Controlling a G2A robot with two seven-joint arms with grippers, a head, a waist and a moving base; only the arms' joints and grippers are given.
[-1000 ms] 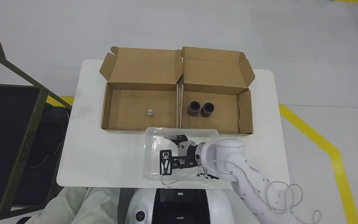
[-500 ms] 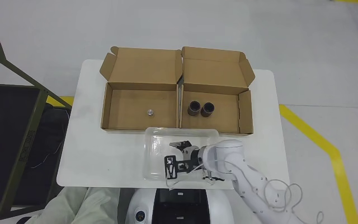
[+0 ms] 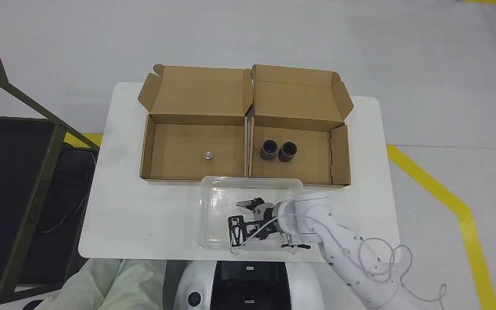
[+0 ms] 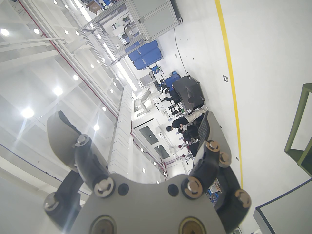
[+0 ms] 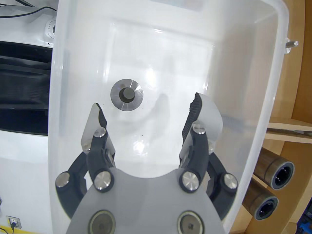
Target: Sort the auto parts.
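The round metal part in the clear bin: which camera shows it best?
The right wrist view: the round metal part lies on the clear bin's floor, just beyond the open claw. In the top view I cannot make it out; the left wrist view faces the room.

The right gripper [image 5: 146, 108] is coming down over the clear bin [image 5: 280, 32] with its jaws spread. The bin walls close off every side, so passage is through the open top. A round metal part [image 5: 126, 94] stands just ahead of one fingertip. Past the bin, the near walls of the cardboard boxes [image 3: 174, 155] bar sideways entry. Two dark cylinders [image 3: 270, 149] lie beside the boxes' shared wall.
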